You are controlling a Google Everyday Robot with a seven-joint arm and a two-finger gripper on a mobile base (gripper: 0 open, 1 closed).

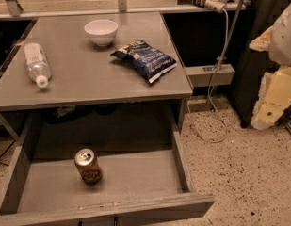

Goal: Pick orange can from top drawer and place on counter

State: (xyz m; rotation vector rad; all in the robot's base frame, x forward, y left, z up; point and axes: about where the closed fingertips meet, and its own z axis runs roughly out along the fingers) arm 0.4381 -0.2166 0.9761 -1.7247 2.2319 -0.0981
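Observation:
The orange can (87,165) stands upright in the open top drawer (135,178), left of the drawer's middle, with its silver top showing. The drawer is pulled out below the grey counter (88,74). My gripper (272,102) is at the right edge of the view, a white and pale yellow shape above the floor. It is far to the right of the drawer and the can and holds nothing that I can see.
On the counter lie a clear plastic water bottle (36,63) at the left, a white bowl (101,31) at the back and a blue chip bag (146,59) to the right. A cable (215,93) hangs beside the counter over the speckled floor (244,173).

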